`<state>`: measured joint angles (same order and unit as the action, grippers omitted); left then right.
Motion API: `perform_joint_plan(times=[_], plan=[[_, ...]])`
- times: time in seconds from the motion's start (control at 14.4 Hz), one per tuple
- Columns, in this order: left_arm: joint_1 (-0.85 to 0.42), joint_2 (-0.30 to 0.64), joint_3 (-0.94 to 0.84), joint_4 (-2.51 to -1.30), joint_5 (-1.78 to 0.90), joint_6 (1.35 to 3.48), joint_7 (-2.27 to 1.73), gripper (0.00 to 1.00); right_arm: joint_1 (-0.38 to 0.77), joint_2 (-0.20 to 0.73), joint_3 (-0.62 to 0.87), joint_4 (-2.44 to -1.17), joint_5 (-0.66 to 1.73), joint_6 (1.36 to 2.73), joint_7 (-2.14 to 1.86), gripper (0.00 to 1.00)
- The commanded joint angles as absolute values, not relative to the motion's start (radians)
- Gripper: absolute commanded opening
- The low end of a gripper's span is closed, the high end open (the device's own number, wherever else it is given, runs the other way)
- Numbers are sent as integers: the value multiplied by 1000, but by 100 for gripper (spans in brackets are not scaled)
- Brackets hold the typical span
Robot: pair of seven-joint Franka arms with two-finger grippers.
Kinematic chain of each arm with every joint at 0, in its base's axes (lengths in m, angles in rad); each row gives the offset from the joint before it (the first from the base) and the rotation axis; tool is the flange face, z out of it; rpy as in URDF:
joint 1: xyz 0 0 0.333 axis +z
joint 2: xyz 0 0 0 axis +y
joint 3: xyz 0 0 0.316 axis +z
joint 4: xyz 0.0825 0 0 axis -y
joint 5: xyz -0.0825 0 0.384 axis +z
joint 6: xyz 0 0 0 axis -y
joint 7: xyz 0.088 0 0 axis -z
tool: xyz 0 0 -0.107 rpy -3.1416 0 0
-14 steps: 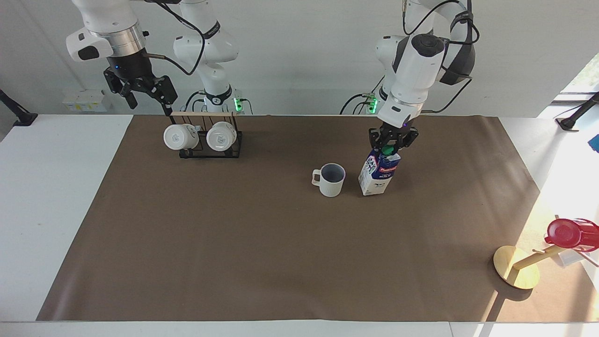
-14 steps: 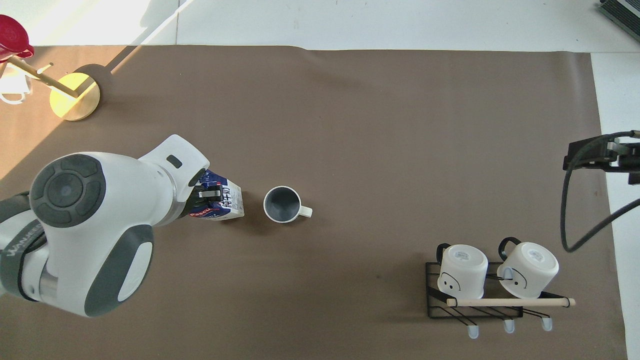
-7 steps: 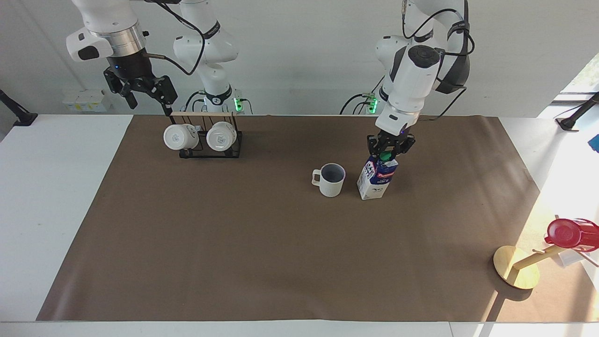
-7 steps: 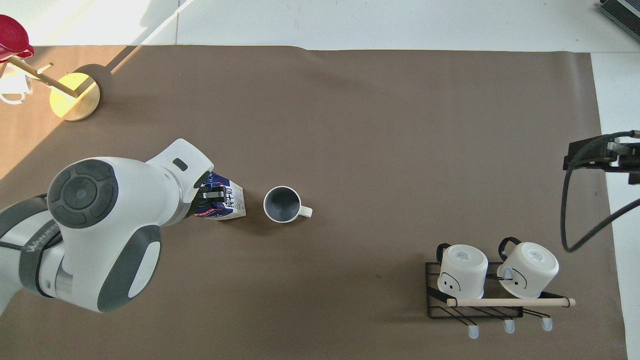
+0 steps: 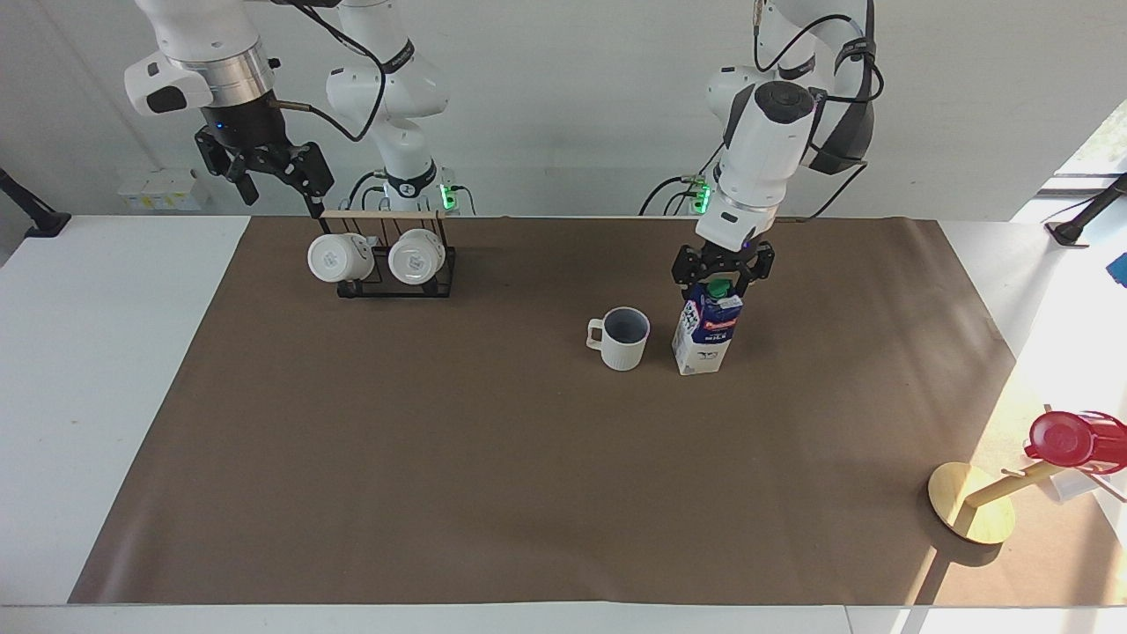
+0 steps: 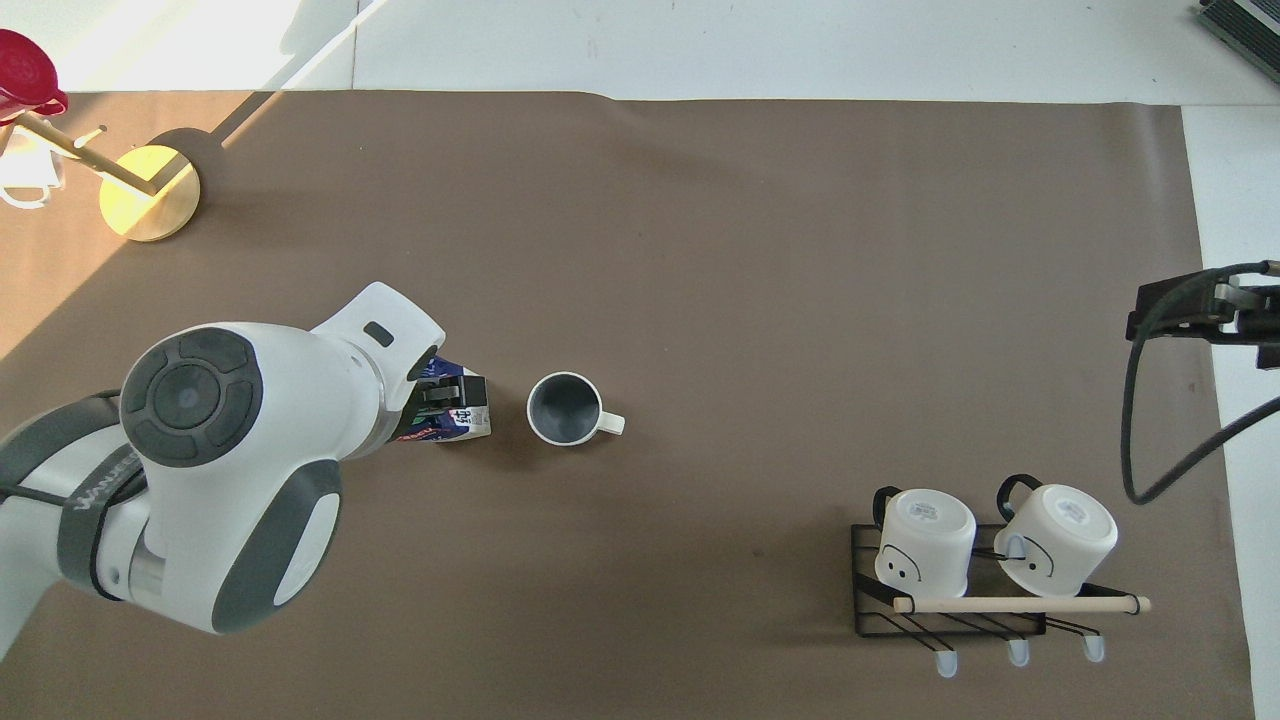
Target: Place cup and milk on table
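Observation:
The milk (image 5: 704, 339) stands upright on the brown mat of the table (image 5: 440, 458), beside the cup (image 5: 622, 339) and toward the left arm's end. The cup is upright, its handle pointing away from the carton. My left gripper (image 5: 723, 275) is at the carton's top, its fingers spread to either side of the green cap. In the overhead view the left arm covers most of the milk (image 6: 462, 420), and the cup (image 6: 565, 408) shows clear of it. My right gripper (image 5: 277, 187) waits open, up in the air beside the mug rack.
A black wire rack (image 5: 396, 283) holding two white mugs stands close to the robots at the right arm's end. A wooden stand (image 5: 968, 515) with a red cup (image 5: 1070, 438) stands upright at the left arm's end, farthest from the robots.
The milk has gone from tilted to upright. My left gripper's fingers have spread wider at its top. The right arm has not moved.

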<state>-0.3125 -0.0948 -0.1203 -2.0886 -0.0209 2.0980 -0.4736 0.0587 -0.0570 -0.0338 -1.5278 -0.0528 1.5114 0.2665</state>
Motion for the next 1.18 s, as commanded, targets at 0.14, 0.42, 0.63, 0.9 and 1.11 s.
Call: perform_joint_plan(times=[0.14, 0.42, 0.63, 0.9, 1.11], plan=[[-276, -107, -97, -1886, 24, 1835, -415, 100, 46, -58, -28, -1517, -58, 1493, 247, 100], [-167, -106, -95, -1729, 26, 1680, -224, 100, 46, -58, -28, -1517, -58, 1493, 247, 100], [-85, -100, -94, -1612, 25, 1560, -106, 100, 46, -58, -28, -1517, -58, 1493, 247, 100], [-29, -107, -89, -1552, 23, 1471, -40, 100, 46, -58, -28, -1517, -58, 1494, 247, 100], [-8, -120, -84, -1549, 18, 1447, -3, 100, 46, -58, -26, -1519, -58, 1493, 247, 100]])
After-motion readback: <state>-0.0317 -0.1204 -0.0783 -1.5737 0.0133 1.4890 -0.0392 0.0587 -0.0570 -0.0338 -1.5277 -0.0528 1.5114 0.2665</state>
